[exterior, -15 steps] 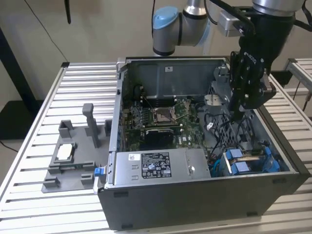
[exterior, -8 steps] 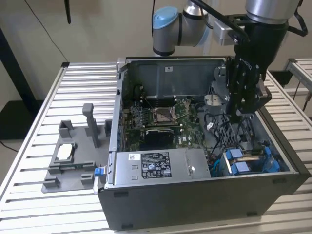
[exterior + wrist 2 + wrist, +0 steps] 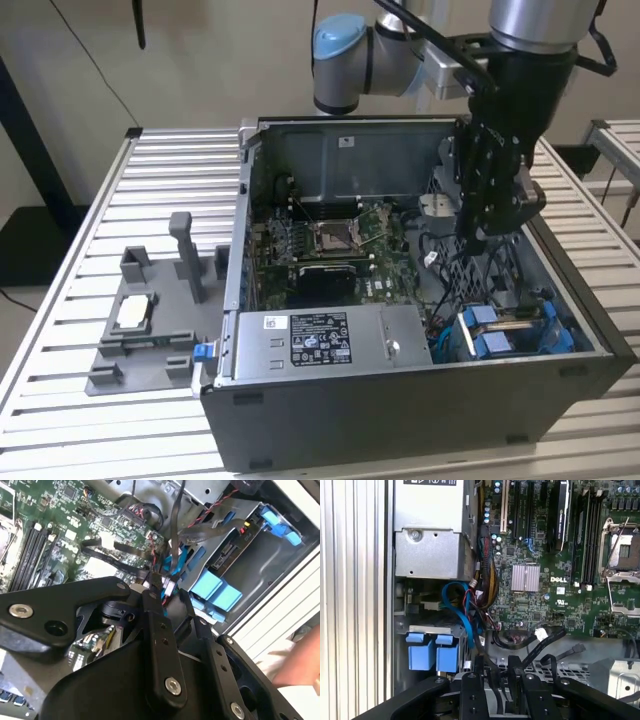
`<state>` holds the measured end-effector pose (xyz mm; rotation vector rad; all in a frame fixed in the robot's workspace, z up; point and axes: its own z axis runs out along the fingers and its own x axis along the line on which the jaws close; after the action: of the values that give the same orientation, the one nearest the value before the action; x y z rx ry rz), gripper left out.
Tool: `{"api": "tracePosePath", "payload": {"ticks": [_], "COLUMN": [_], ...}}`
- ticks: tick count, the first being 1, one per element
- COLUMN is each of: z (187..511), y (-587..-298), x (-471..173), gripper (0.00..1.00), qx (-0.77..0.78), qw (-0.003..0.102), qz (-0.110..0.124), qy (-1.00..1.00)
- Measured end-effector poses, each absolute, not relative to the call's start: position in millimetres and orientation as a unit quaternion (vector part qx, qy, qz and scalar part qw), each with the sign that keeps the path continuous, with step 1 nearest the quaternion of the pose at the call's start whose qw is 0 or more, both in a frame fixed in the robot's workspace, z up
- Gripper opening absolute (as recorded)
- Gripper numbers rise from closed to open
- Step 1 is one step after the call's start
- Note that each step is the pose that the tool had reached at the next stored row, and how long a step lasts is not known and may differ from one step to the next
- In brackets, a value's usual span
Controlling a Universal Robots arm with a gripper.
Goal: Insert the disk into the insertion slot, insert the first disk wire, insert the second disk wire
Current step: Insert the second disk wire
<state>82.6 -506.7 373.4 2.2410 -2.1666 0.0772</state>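
Observation:
The disk (image 3: 512, 330), in its bright blue carrier, lies in the drive cage at the near right corner of the open computer case (image 3: 330, 400). Its blue tabs show in the second wrist view (image 3: 214, 591) and in the first wrist view (image 3: 434, 655). My gripper (image 3: 482, 235) hangs inside the case, above the cables between the motherboard and the drive cage. In both wrist views its two black fingers (image 3: 478, 667) stand close together with a black wire (image 3: 494, 680) running between them. That wire (image 3: 172, 540) leads off over the cage, beside blue and red-black cables.
The green motherboard (image 3: 330, 245) fills the case floor and the silver power supply (image 3: 320, 340) sits along the near wall. A grey fixture (image 3: 150, 320) holding a small silver chip lies on the slatted table on the exterior view's left. A person's hand (image 3: 300, 665) is outside the case wall.

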Motion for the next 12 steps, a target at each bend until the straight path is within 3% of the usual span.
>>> {"api": "tracePosePath", "payload": {"ticks": [12], "z": [372.3], "y": [-506.5], "x": [79.0], "gripper": [0.31], "qx": [0.723], "qw": [0.004], "qz": [0.034], "qy": [-0.690]}}
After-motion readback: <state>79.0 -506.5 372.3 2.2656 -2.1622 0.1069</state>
